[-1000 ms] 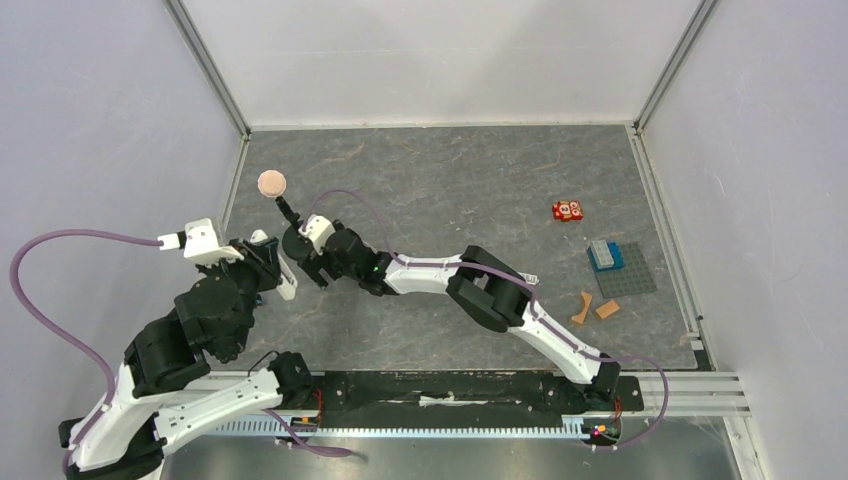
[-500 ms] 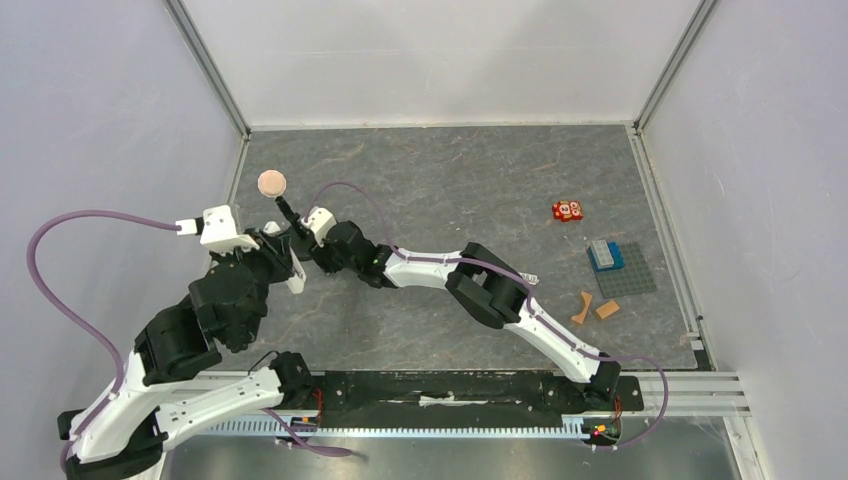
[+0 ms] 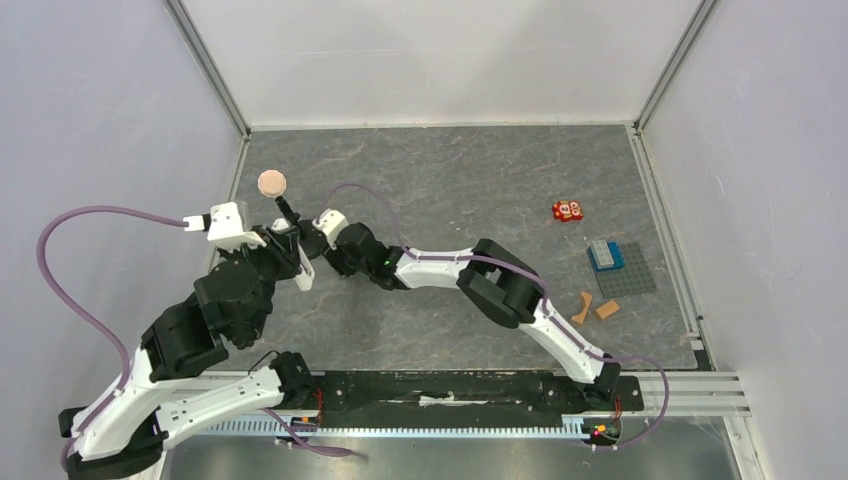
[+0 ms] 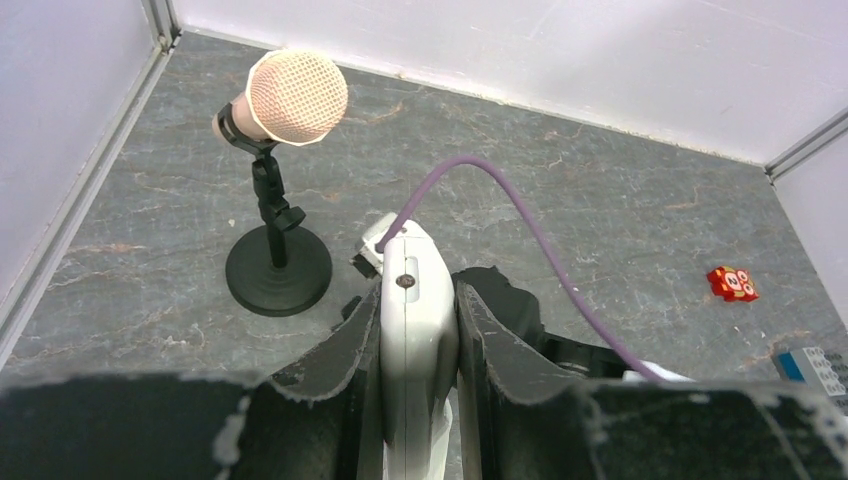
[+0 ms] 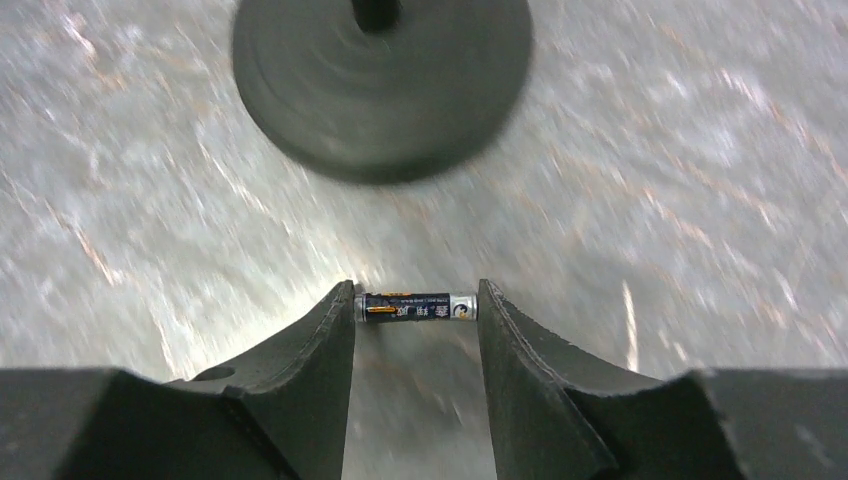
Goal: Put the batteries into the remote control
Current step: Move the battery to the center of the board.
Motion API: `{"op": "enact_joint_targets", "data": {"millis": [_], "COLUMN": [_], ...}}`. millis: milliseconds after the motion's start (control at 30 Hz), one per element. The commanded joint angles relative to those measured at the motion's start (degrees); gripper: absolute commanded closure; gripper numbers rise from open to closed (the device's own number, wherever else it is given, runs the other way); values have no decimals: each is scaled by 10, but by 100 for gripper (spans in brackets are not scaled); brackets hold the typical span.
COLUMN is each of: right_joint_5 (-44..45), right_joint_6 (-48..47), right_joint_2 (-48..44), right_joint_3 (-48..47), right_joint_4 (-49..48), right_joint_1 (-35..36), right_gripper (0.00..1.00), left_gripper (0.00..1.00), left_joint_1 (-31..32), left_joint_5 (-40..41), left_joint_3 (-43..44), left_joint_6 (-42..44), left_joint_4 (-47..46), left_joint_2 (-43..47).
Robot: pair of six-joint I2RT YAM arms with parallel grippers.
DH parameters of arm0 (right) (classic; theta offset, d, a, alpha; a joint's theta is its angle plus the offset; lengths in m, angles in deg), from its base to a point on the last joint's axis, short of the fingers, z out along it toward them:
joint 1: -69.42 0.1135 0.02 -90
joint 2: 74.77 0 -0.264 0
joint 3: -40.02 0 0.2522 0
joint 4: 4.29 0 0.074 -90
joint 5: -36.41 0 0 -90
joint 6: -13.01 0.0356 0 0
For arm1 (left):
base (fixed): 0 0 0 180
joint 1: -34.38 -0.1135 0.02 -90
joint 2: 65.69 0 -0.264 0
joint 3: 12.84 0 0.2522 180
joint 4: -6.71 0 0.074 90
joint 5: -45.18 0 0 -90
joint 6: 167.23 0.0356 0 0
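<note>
Right wrist: small dark cylindrical battery (image 5: 416, 306), axis 9-to-3, pinched endwise by right gripper (image 5: 416, 295).
Nearby: left gripper (image 4: 418, 300) clamping slim white remote control (image 4: 415, 285).

a flat grey surface (image 3: 450, 170) with a marbled stone look and faint rust-coloured veins fills the enclosure. a back wall (image 3: 440, 60), a left wall (image 3: 100, 120) and a right wall (image 3: 780, 150), all plain pale lilac-white, close it in. silver metal posts (image 3: 208, 68) mark the far corners. a metal rail (image 3: 690, 385) runs along the near edge. the light is soft and even.
</note>
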Motion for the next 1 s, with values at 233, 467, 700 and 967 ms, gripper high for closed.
{"op": "enact_joint_targets", "data": {"millis": [233, 467, 700, 967], "right_joint_5": [72, 132, 123, 38], "right_joint_6": [221, 298, 256, 96], "right_joint_2": [-315, -409, -431, -461], "right_joint_3": [308, 445, 482, 490], "right_joint_4": [210, 310, 305, 283], "right_joint_1": [-98, -158, -183, -220], "right_gripper": [58, 57, 54, 50], "left_gripper": [98, 98, 98, 98], "left_joint_1": [2, 2, -12, -223], "left_joint_5": [-68, -159, -412, -825], "left_joint_3": [-57, -91, -195, -347], "left_joint_6": [0, -12, -17, -162], "left_joint_4": [-147, -209, -372, -724], "left_joint_2": [-7, -42, -85, -185]}}
